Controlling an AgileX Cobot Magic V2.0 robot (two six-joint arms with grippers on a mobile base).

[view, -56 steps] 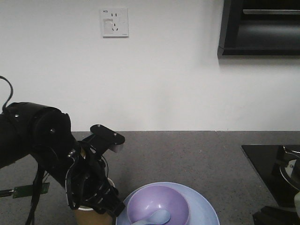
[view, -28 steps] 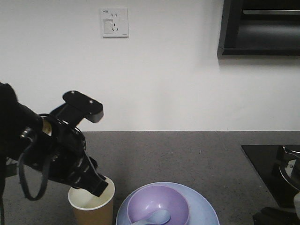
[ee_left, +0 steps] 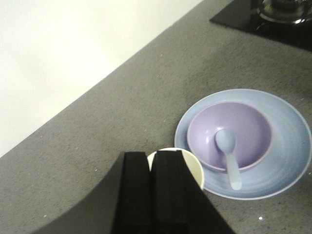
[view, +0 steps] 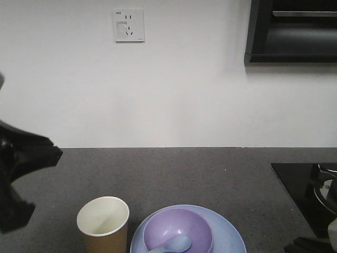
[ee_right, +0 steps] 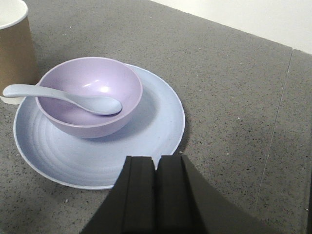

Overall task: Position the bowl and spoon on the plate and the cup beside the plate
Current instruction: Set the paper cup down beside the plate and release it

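Bowl (ee_right: 89, 95) sits on plate (ee_right: 146, 141), spoon (ee_right: 63, 97) scoop inside bowl. Cup (view: 103, 224) upright, touching plate's edge. Left gripper (ee_left: 151, 168) clenched, empty, above cup. Right gripper (ee_right: 157, 171) clenched, empty, near plate rim.

Front camera faced the wall, looking down on the counter from above. Both wrist cameras looked down past closed jaws, sharing the plate (ee_left: 287, 161) ahead.
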